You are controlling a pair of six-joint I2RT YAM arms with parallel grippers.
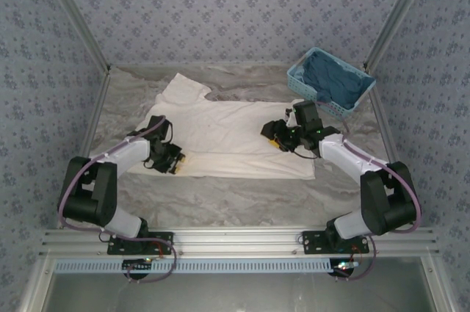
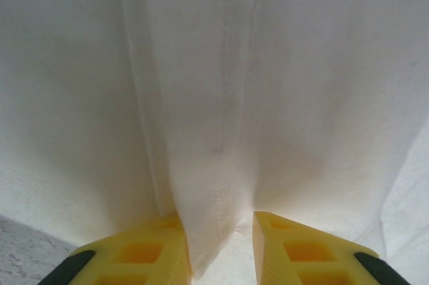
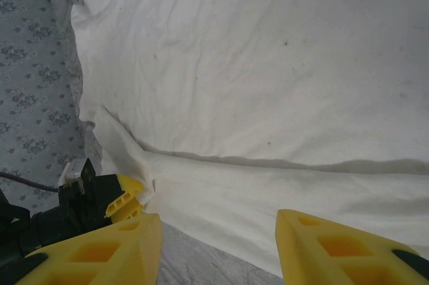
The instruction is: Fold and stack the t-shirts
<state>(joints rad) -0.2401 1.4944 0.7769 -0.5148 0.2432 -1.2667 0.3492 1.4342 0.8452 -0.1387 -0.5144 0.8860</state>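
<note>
The left pincer (image 2: 218,221) has its yellow fingers narrowly apart. A stitched hem fold of the plain cream-white cotton t-shirt (image 1: 220,132) lies between them, against one finger; whether the fold is pinched I cannot tell. The right pincer (image 3: 218,218) is released, its yellow fingers wide apart with nothing between them. It is poised over the shirt, well in from its near edge, where cloth meets the grey marbled table (image 1: 242,202). The shirt spreads flat between the two pincers and beyond them. Beyond the right pincer, toward its outer side, stands a light-blue plastic lattice basket (image 1: 317,53) with blue cloth (image 1: 334,81) inside.
</note>
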